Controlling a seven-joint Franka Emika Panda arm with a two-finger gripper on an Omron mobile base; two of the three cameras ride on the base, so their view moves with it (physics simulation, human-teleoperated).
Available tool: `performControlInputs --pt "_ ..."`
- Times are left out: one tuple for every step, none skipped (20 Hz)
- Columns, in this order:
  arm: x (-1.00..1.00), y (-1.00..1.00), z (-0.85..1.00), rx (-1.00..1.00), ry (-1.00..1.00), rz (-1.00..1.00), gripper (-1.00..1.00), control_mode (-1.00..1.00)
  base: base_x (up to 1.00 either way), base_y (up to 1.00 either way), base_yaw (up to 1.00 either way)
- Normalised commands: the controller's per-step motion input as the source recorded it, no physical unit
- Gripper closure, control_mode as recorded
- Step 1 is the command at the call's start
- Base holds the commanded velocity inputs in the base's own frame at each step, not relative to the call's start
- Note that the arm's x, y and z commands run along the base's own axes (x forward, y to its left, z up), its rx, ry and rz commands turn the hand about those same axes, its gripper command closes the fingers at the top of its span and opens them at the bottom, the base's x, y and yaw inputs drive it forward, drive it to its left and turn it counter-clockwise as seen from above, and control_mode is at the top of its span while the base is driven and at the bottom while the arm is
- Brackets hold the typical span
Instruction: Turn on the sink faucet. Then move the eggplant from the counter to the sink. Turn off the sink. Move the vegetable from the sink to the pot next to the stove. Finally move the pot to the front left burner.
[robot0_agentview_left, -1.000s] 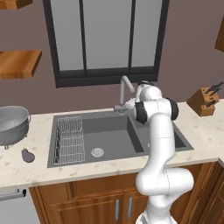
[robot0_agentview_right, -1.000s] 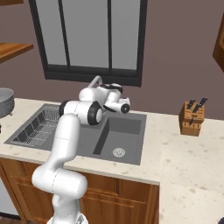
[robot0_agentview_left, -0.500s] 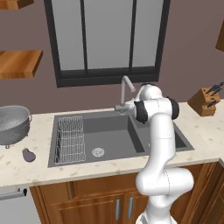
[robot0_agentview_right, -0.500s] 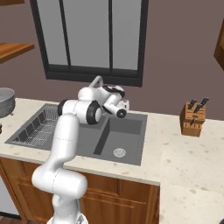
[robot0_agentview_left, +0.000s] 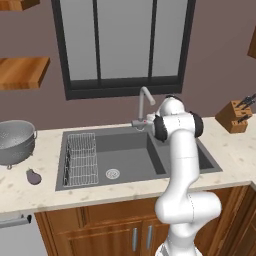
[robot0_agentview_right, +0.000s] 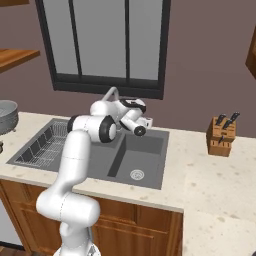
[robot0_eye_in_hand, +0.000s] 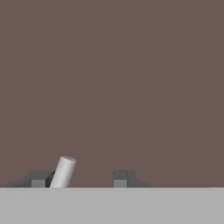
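The sink faucet (robot0_agentview_left: 144, 100) rises behind the dark double sink (robot0_agentview_left: 127, 145), and my hand is at its base, pointing at the brown wall. In the hand view my gripper (robot0_eye_in_hand: 82, 179) is open. The faucet's pale lever (robot0_eye_in_hand: 64, 171) stands between the fingertips, close beside the left one (robot0_eye_in_hand: 39, 178). The faucet's spout (robot0_agentview_right: 111, 93) curves up just behind my forearm. The small purple eggplant (robot0_agentview_left: 33, 176) lies on the beige counter (robot0_agentview_left: 30, 192) left of the sink. The pot and the stove are out of view.
A silver colander (robot0_agentview_left: 15, 140) sits on the counter just behind the eggplant. A wire dish rack (robot0_agentview_left: 82, 158) takes up the left part of the left basin. A wooden knife block (robot0_agentview_right: 220, 134) stands on the counter right of the sink. Wooden shelves (robot0_agentview_left: 22, 72) hang on the wall at far left.
The fingers have come apart from a shut state. The hand has stayed at the faucet's base, shifting only slightly.
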Motion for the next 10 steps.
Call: performControlInputs --pt "0.00 -0.73 -0.29 0.08 0.05 -0.11 1.00 -1.00 0.00 0.00 0.00" --pt "0.00 -0.61 -0.23 0.06 0.02 -0.09 1.00 -1.00 0.00 0.00 0.00" --pt "0.00 -0.50 -0.17 0.05 0.01 -0.07 1.00 -1.00 0.00 0.00 0.00" --pt "0.00 -0.33 -0.07 0.01 0.00 -0.04 1.00 -1.00 0.00 0.00 0.00" --pt "-0.15 -0.12 -0.01 0.00 0.00 -0.04 1.00 -1.00 0.00 0.00 0.00" --pt "-0.02 0.00 -0.04 -0.03 0.00 0.00 1.00 -1.00 0.00 0.00 0.00" --pt "0.00 0.00 -0.02 -0.01 0.00 0.00 1.00 -1.00 0.00 0.00 0.00" --pt "0.00 0.00 -0.02 0.00 0.00 0.00 1.00 -1.00 0.00 0.00 0.00" --pt "-0.01 0.00 -0.03 0.00 0.00 0.00 1.00 -1.00 0.00 0.00 0.00" --pt "0.00 0.00 -0.06 0.00 0.04 0.00 1.00 -1.00 0.00 0.00 0.00"
